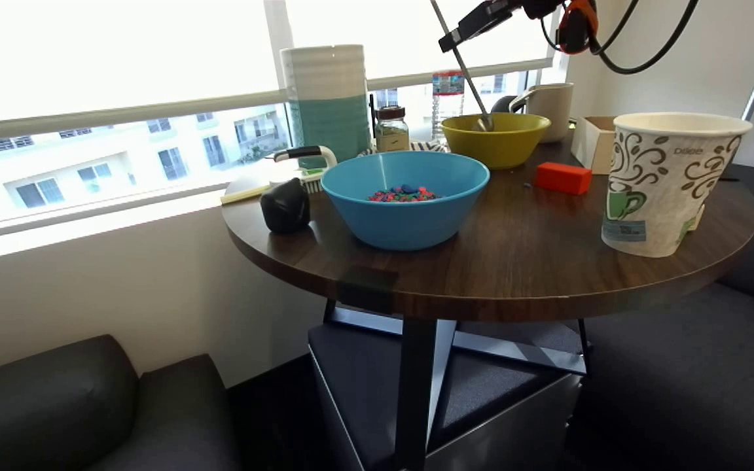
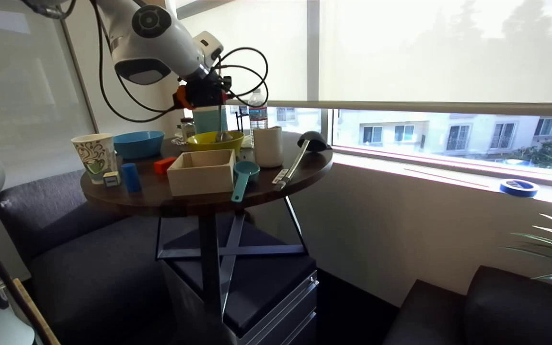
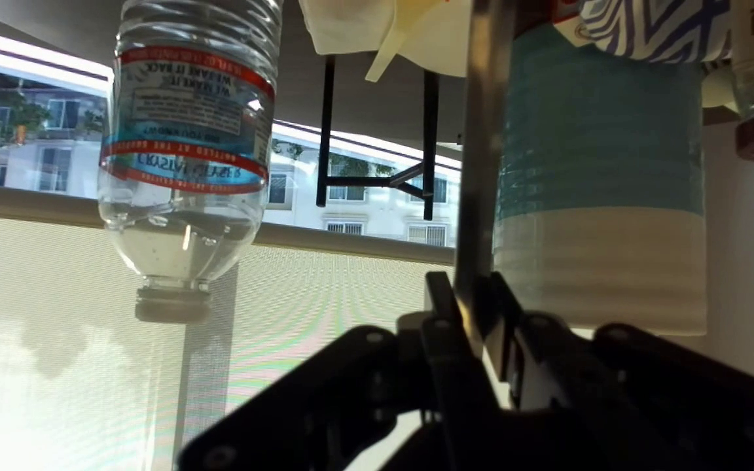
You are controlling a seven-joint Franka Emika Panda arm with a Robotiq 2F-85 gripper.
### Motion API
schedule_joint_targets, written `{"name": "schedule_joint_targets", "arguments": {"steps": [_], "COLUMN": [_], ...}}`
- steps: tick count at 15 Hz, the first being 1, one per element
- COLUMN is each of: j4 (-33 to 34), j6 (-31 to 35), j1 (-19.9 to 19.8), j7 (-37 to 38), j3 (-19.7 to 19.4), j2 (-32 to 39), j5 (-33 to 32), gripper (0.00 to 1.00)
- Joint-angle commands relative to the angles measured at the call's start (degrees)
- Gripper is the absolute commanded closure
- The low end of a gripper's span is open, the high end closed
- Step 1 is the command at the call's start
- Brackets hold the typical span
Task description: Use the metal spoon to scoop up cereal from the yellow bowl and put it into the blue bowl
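At the top of an exterior view, the claw (image 1: 450, 43) pinches the tilted spoon (image 1: 466, 73) by its handle, scoop end inside the yellow bowl (image 1: 508, 145); mid-frame, the blue bowl (image 1: 410, 224) holds cereal (image 1: 404, 194).

Round dark wood-grain table (image 1: 521, 261): blue bowl (image 1: 410, 226), yellow bowl (image 1: 504, 149), paper cup (image 1: 645, 196), red block (image 1: 563, 178), open box (image 2: 201, 180), blue cylinder (image 2: 131, 177), white mug (image 2: 268, 149), teal scoop (image 2: 243, 179), black ladle (image 2: 318, 140). Bottle (image 1: 448, 108) probably too, base hidden.

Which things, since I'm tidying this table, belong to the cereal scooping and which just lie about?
Job: metal spoon, held in the gripper; yellow bowl; blue bowl; cereal in it.
Lying about, among others: red block; paper cup; beige box; teal scoop; water bottle.
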Motion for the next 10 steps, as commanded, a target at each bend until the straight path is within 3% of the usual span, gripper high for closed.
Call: {"name": "schedule_joint_targets", "arguments": {"steps": [1, 9, 10], "j4": [-0.6, -0.8, -2.4], "j6": [0.7, 11.7, 12.2], "j1": [1.5, 8.9, 8.3], "j7": [-1.4, -7.4, 0.5], "j3": [-1.5, -4.0, -4.7], "j2": [-1.8, -15.0, -15.5], "j5": [-0.6, -4.8, -13.8], "gripper": [0.96, 0.96, 0.96]}}
